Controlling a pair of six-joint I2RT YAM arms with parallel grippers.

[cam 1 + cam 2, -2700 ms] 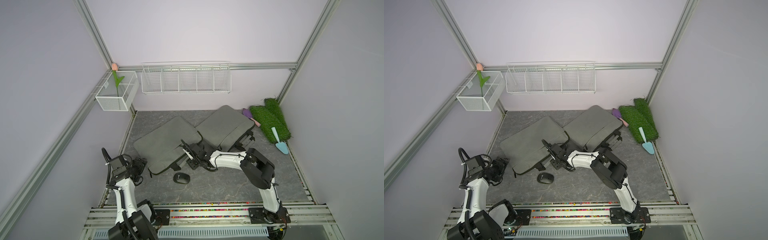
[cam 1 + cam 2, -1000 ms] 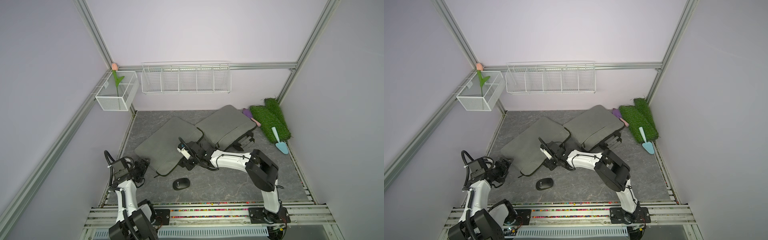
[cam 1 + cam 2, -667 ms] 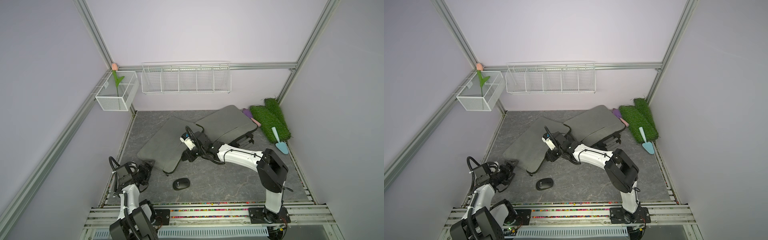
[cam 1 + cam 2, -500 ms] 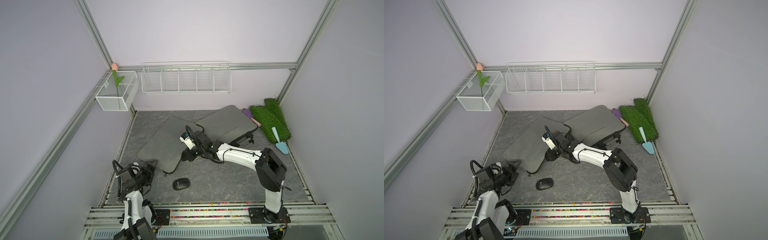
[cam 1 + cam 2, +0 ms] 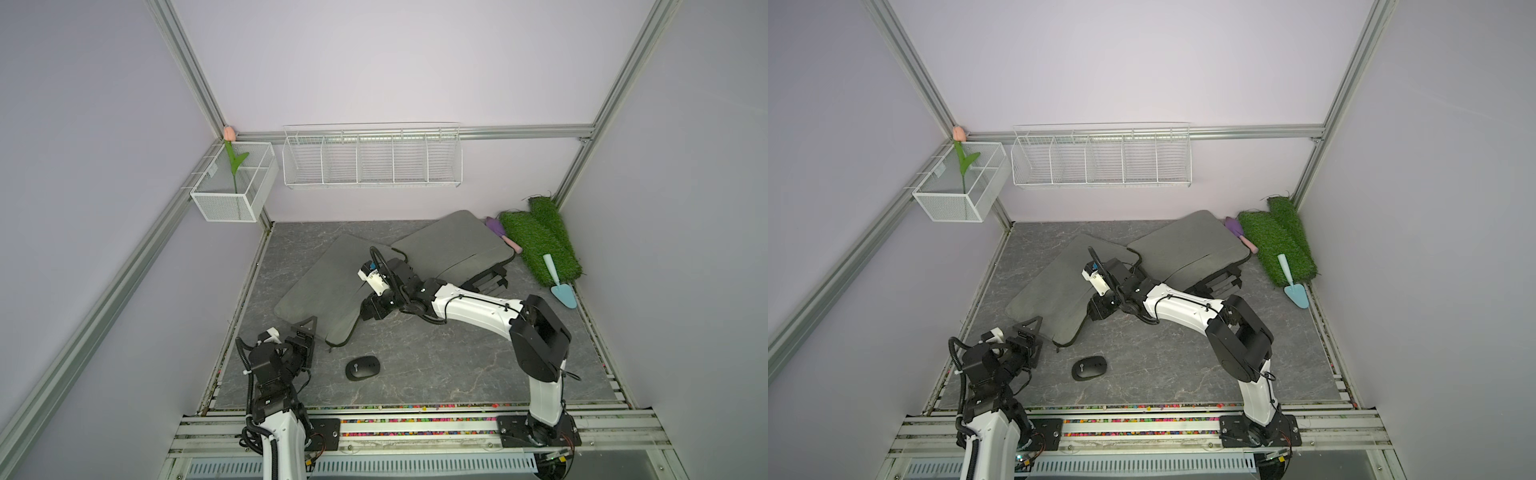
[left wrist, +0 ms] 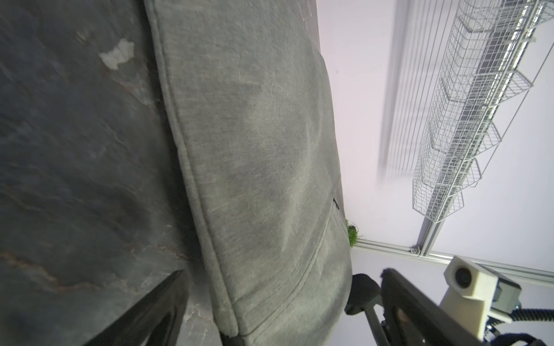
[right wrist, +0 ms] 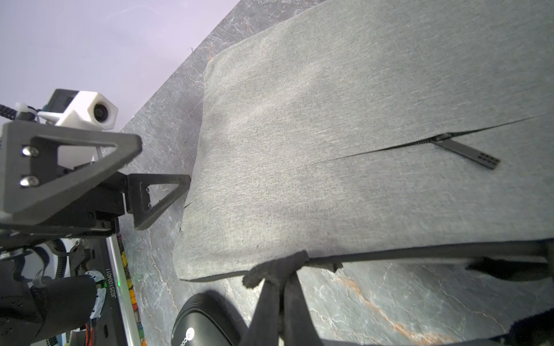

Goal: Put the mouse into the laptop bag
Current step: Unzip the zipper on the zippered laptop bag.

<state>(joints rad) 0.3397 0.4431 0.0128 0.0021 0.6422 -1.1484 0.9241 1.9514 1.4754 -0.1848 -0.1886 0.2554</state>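
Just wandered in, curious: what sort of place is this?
Probably a robot test booth: silver aluminium frame rails around lilac walls, a white-and-black left robot arm and right robot arm bolted in front, and rolled green artificial turf as a prop.

Dark marbled table (image 5: 436, 361) — grey laptop bag (image 5: 328, 282) sprawled across its middle, black mouse (image 5: 364, 368) alone near the front edge, apart from the bag. Far right corner — green turf rolls (image 5: 540, 241), a blue trowel (image 5: 564, 293) against them.
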